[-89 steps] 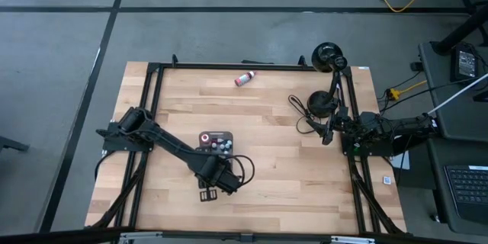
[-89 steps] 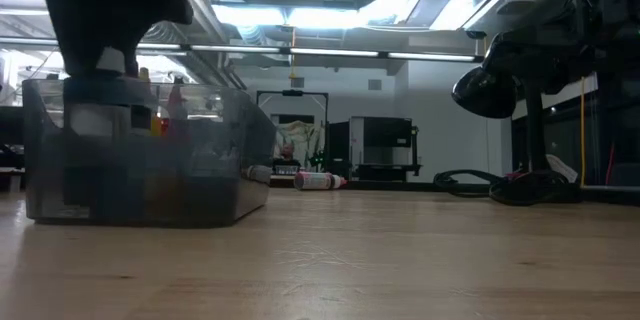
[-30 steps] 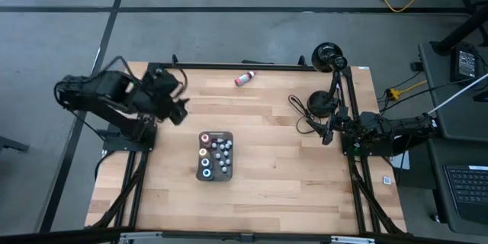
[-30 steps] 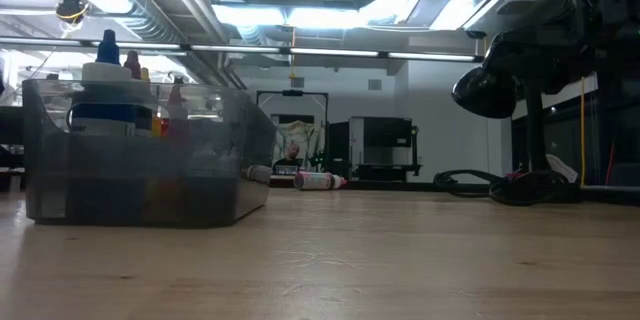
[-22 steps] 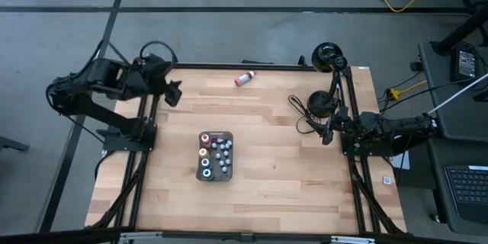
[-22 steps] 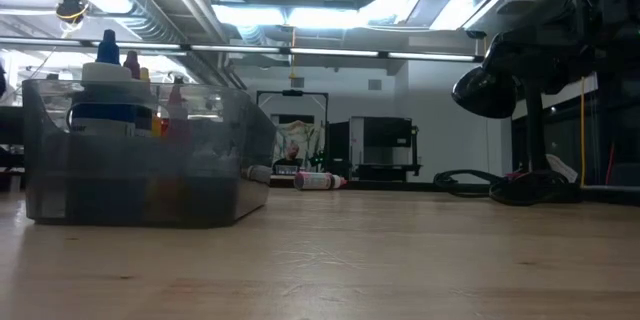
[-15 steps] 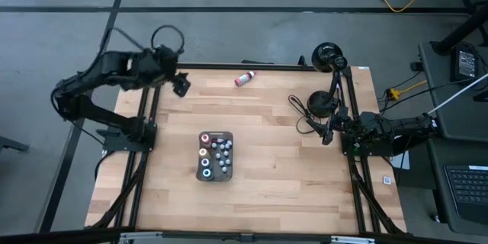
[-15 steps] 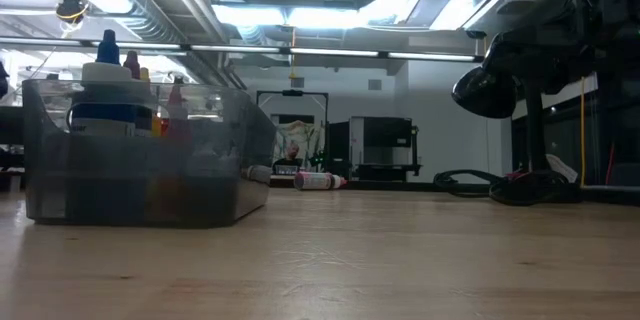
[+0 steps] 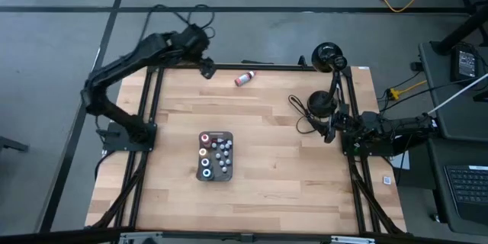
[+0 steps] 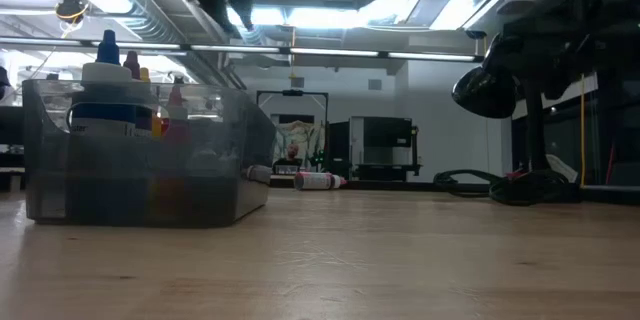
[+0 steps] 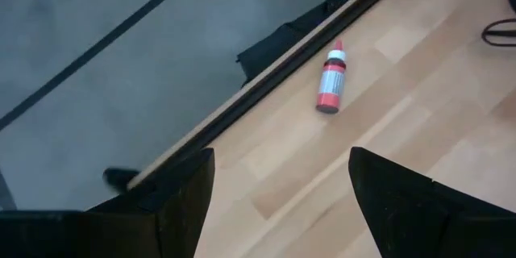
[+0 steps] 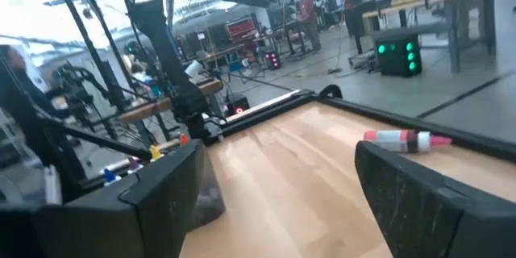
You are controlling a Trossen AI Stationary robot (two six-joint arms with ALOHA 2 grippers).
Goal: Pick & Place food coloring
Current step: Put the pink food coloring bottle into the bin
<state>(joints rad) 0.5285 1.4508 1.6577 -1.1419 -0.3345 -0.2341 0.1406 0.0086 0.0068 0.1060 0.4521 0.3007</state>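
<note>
No text, brand, number or sign can be read in any of the views. The red and white bottle [image 11: 330, 88] lying on the table [image 9: 290, 168] has a light label band, but no letters can be made out on it. The bottles in the tray [image 9: 216, 156] show coloured caps only, without readable marks

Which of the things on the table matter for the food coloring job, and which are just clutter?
Job: loose bottle lying near the far edge; bottles in tray; tray; left hand, open above the far edge.
Clutter: lamp; cable.
</note>
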